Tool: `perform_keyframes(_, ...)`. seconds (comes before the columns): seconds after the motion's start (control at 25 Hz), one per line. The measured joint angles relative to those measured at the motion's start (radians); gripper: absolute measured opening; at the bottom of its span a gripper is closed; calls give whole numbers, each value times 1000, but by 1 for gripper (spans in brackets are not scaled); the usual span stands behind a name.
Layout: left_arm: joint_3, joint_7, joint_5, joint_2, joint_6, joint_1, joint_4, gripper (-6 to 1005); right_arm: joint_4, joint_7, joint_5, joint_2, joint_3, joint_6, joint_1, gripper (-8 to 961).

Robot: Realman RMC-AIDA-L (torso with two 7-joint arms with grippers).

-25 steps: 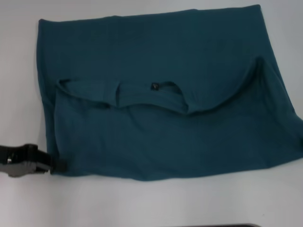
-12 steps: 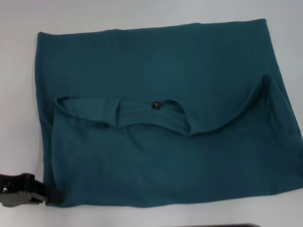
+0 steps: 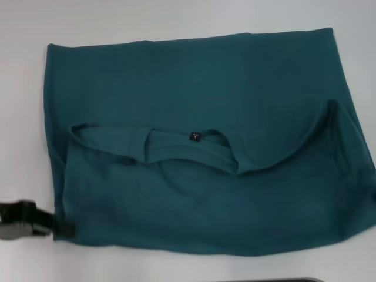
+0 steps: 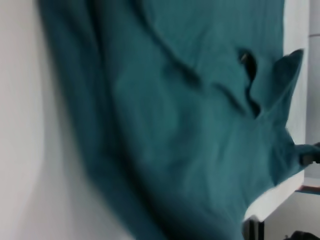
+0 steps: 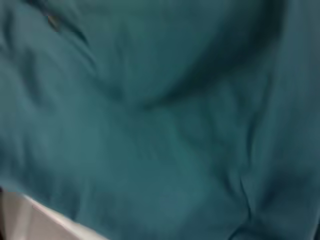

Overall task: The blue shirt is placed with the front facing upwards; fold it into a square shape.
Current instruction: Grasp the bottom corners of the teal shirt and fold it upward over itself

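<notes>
The blue shirt [image 3: 194, 117] lies spread on the white table [image 3: 176, 267], plain teal side up. Its upper part is folded over away from me, so the collar with the small dark neck label [image 3: 195, 136] sits mid-cloth. My left gripper [image 3: 59, 228] is at the shirt's near left corner, low over the table and shut on the cloth edge. The head view does not show the right gripper. In the left wrist view a dark shape that looks like the right gripper [image 4: 309, 154] sits at the shirt's far corner. The right wrist view is filled with teal cloth [image 5: 160, 120].
Bare white table surrounds the shirt on the left [image 3: 20, 117] and along the near side. A dark strip [image 3: 276, 280] shows at the near table edge. In the left wrist view, the table edge and a dark leg [image 4: 252, 227] show past the shirt.
The left gripper has moved nearer to me and slightly left with the shirt's corner. The folded layer and collar have slid nearer, and the near edge now lies lower.
</notes>
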Motion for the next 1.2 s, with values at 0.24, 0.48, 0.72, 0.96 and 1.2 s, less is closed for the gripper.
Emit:
perform_keyframes(0.24,-74,-13,7,59,-39,-129,72,-2,3,18,100,-52,94,32,70,56)
perform_keyframes(0.48,-77,-49,12,115,-183,-259,173,0,18,43,105,-64,161,140,115,57)
perform_keyframes(0.72,-72,-96,80,132,-336,-360,201,1,9,103,118,-61,170,278,146,57)
perform_keyframes(0.96,-48,-142,120,123,-492,-430,222,0,16,131,120,-51,138,390,195,56)
perform_keyframes(1.2,2,-190,173,104,-630,-475,249,1,25,198,106,-22,-22,541,218,56)
